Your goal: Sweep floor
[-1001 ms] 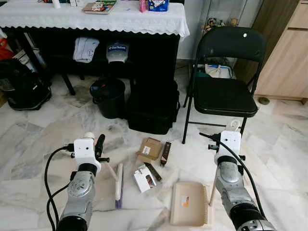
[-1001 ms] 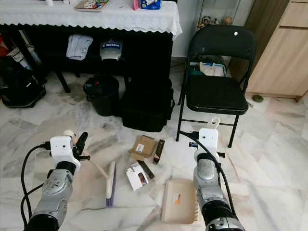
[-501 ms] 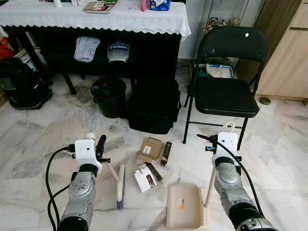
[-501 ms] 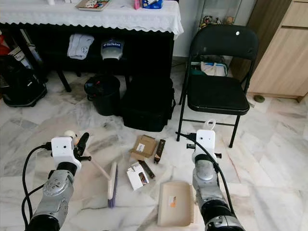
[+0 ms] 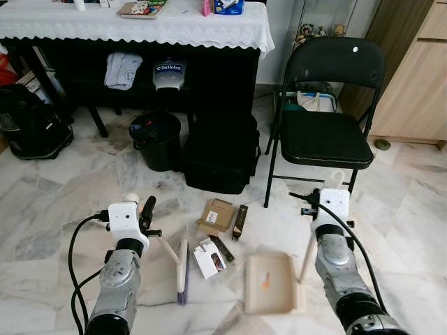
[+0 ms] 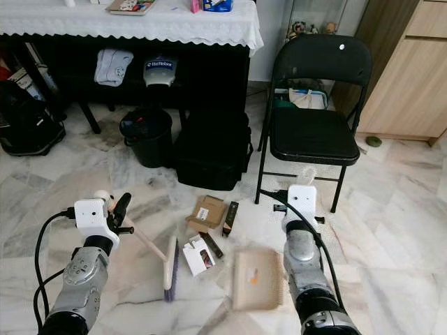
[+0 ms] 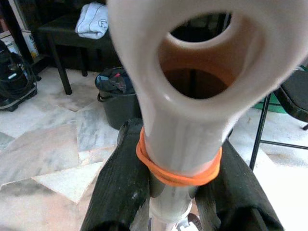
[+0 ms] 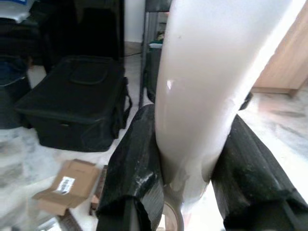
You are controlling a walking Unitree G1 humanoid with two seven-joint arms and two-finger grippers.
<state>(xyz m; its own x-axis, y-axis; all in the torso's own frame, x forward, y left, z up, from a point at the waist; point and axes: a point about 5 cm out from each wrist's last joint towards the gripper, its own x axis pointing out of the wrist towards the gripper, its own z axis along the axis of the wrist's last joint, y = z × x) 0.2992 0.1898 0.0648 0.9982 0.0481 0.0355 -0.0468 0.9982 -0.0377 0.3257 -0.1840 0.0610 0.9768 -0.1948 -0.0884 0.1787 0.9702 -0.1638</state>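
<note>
Dustpan [image 5: 271, 283] now nearer the brush [image 5: 181, 269], in right tool [image 8: 185, 159].

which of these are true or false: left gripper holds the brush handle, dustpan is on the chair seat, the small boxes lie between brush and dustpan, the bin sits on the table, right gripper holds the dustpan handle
1. The left gripper is shut on the brush handle. True.
2. The dustpan is on the chair seat. False: it is down at the marble floor, in front of the chair.
3. The small boxes lie between the brush head and the dustpan. True.
4. The black bin sits on the table. False: it stands on the floor at the table's front edge.
5. The right gripper is shut on the dustpan handle. True.
</note>
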